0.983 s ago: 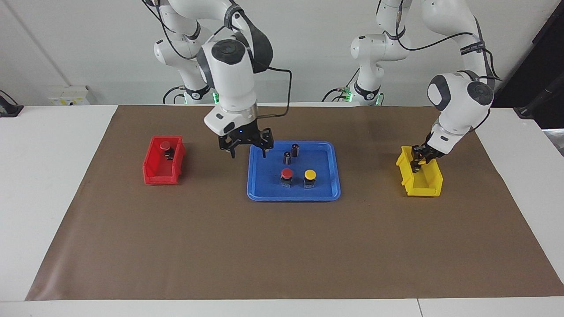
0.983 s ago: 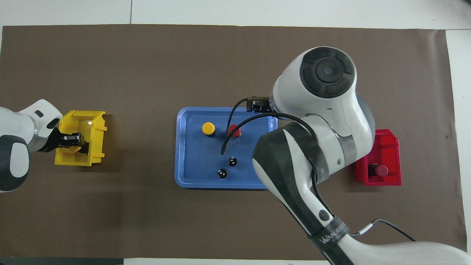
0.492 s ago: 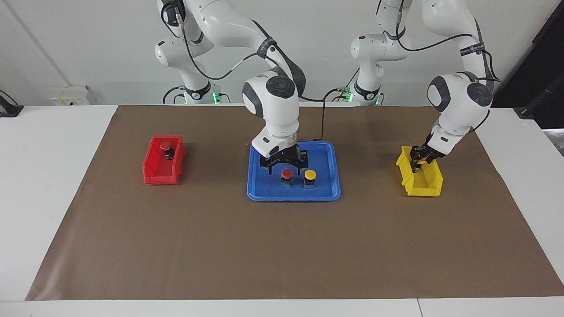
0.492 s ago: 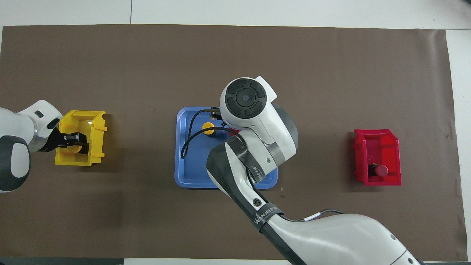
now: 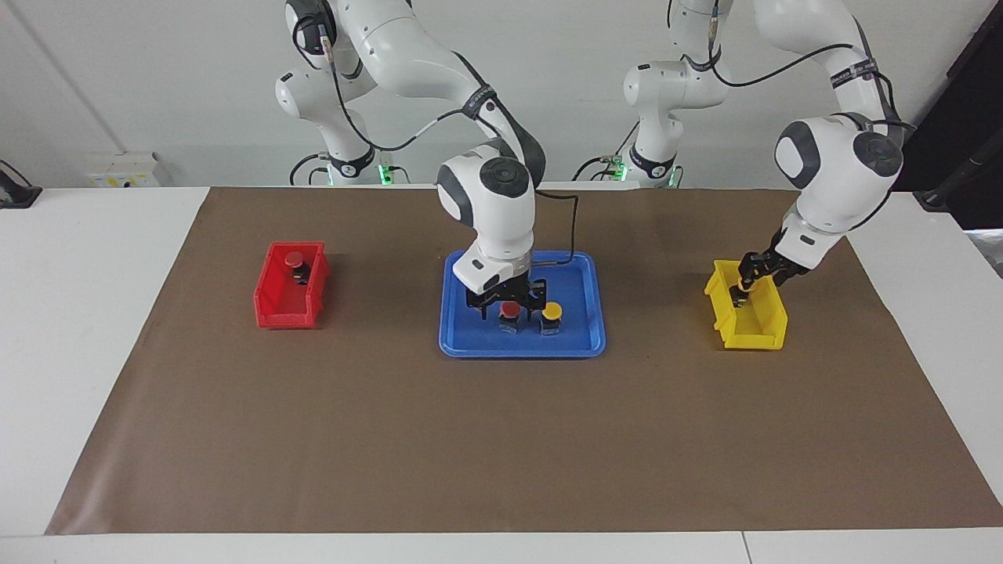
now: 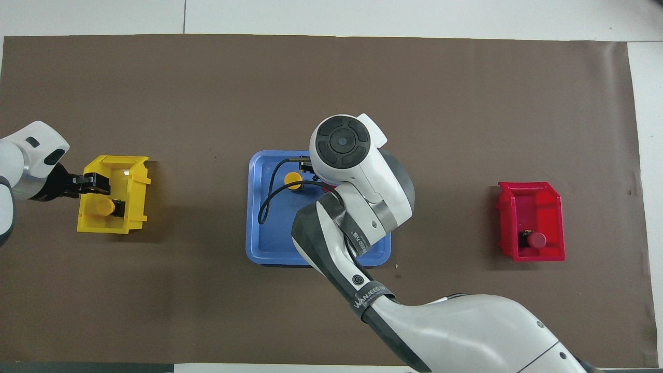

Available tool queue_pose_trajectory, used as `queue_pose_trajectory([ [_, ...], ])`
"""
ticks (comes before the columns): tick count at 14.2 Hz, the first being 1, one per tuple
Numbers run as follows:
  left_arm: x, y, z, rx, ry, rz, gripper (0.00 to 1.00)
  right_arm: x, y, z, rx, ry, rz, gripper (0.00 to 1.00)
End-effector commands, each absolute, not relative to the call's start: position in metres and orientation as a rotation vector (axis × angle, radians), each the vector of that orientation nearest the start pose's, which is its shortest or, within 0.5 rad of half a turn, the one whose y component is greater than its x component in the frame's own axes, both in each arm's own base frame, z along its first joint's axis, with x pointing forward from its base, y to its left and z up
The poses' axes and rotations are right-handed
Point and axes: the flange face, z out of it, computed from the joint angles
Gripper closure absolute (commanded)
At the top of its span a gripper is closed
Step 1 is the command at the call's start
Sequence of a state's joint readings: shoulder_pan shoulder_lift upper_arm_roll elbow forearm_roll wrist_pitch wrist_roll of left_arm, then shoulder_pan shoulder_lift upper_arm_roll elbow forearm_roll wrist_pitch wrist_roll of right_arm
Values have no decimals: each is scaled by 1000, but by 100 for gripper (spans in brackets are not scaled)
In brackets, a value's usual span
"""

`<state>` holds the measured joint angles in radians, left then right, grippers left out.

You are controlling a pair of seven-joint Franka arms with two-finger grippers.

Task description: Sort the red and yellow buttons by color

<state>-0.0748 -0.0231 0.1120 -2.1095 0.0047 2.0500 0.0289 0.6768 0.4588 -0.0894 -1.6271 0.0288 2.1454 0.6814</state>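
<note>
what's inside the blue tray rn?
In the blue tray: a red button with the right claw still above it, and a yellow button beside it. The right arm covers the tray's part nearer the robots, so anything there is hidden.

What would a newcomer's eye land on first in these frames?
Probably the right gripper above the blue tray mid-table, its fingers nearing a red button beside a yellow button. Next, the bright bins at each end: the left gripper over the yellow bin, and the red bin.

a robotics lab: 2 bench-mounted arms (image 5: 486,102), plain white wall (image 5: 157,78).
</note>
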Motion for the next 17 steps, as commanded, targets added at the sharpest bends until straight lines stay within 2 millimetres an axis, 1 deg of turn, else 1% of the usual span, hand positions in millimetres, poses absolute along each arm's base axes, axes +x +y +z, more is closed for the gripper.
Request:
queue_pose_trajectory([
  [1, 541, -38, 440, -3120, -33, 48, 14, 551, 386, 357, -3091, 167, -88, 16],
  [3, 537, -87, 442, -3119, -62, 28, 5, 549, 388, 355, -3080, 159, -104, 19],
  [4, 535, -108, 444, -3120, -71, 12, 0, 549, 388, 354, -3081, 159, -102, 20],
  [6, 531, -152, 447, -3122, -110, -14, 0, 545, 388, 351, -3085, 156, -92, 26],
  [7, 532, -168, 442, -3118, -126, -7, 0, 540, 391, 350, -3084, 142, -85, 29],
  [8, 532, -184, 445, -3119, -141, -18, 0, 538, 390, 346, -3084, 140, -83, 33],
  [9, 533, -202, 442, -3119, -163, -24, 0, 535, 392, 346, -3082, 134, -82, 33],
  [10, 538, -215, 442, -3125, -172, -35, 0, 533, 395, 346, -3079, 127, -78, 34],
  [11, 543, -220, 443, -3132, -173, -39, 0, 531, 397, 347, -3079, 121, -77, 34],
  [12, 542, -228, 443, -3153, -176, -29, 0, 530, 398, 347, -3078, 116, -75, 35],
  [13, 540, -247, 442, -3163, -149, -22, 0, 530, 397, 346, -3079, 111, -73, 40],
  [14, 543, -256, 434, -3157, -158, -10, 0, 531, 396, 346, -3079, 111, -74, 49],
  [15, 546, -260, 434, -3156, -184, -15, 0, 533, 394, 347, -3077, 112, -80, 61],
  [16, 544, -273, 432, -3157, -178, -14, 0, 535, 393, 347, -3076, 117, -83, 72],
  [17, 547, -278, 427, -3153, -182, -9, 0, 538, 391, 349, -3073, 119, -88, 80],
])
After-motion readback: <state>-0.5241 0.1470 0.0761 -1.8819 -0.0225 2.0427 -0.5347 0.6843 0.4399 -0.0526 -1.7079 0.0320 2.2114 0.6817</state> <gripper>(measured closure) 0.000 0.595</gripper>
